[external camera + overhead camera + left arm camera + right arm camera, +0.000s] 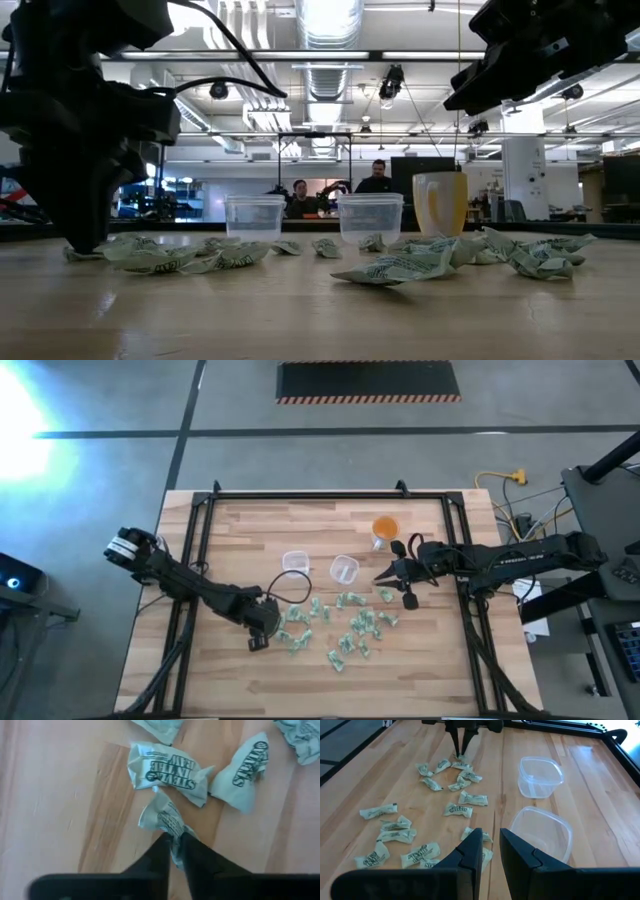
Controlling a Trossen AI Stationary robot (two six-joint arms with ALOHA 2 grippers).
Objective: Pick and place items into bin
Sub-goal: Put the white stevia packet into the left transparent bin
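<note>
left wrist view — left hand (172,845) pinching one wrapper (162,817); right hand (490,851) slightly spread above table (250,680).

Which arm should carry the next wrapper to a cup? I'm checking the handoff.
Left. Its end effector is already pinched on a wrapper on the table; the right end effector hangs open and empty near the clear cups.

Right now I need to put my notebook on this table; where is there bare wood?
Bare: the table's left side behind the left end effector, the near edge strip, and beyond the clear cups. Crowded: the wrappers mid-table, toward the right end effector.
</note>
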